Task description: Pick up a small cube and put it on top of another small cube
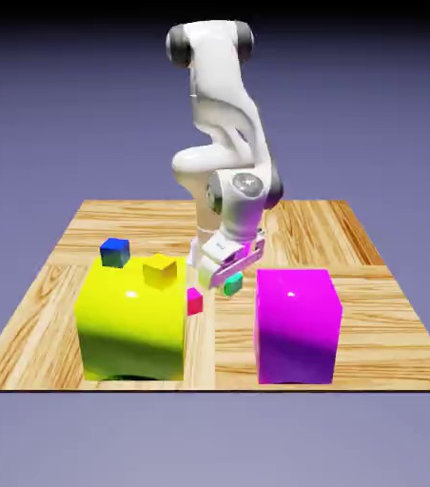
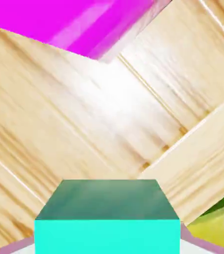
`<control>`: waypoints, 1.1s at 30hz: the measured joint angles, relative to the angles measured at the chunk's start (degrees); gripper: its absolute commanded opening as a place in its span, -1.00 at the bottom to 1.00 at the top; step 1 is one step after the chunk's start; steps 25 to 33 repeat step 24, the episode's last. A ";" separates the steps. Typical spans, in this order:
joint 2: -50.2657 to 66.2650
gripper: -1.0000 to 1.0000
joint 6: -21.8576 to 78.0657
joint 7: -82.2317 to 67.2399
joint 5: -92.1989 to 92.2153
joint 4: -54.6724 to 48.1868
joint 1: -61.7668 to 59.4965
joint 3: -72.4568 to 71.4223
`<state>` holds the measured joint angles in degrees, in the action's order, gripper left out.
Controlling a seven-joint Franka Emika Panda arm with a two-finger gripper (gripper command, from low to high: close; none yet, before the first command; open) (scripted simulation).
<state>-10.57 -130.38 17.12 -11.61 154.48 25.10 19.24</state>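
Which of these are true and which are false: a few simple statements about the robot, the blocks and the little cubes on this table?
1. The jaws are closed on the tiny teal-green cube. True.
2. The small yellow cube sits on top of the big magenta block. False: it shows at the top of the big yellow block.
3. The tiny magenta-pink cube shows between the two big blocks in the exterior view. True.
4. The tiny teal-green cube is already stacked on the tiny blue cube. False: it is between the jaws, away from the blue one.
5. The robot arm is white with dark parts at its joints. True.
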 measured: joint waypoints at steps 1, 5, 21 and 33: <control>-0.51 -1.00 2.49 0.03 0.33 -1.58 -0.36 0.30; -2.89 -1.00 12.36 -0.39 1.34 -7.89 -2.49 1.90; -10.66 1.00 7.73 -12.32 -6.55 -9.95 -22.43 15.79; -11.65 1.00 10.17 -12.14 -6.59 -11.47 -22.40 15.17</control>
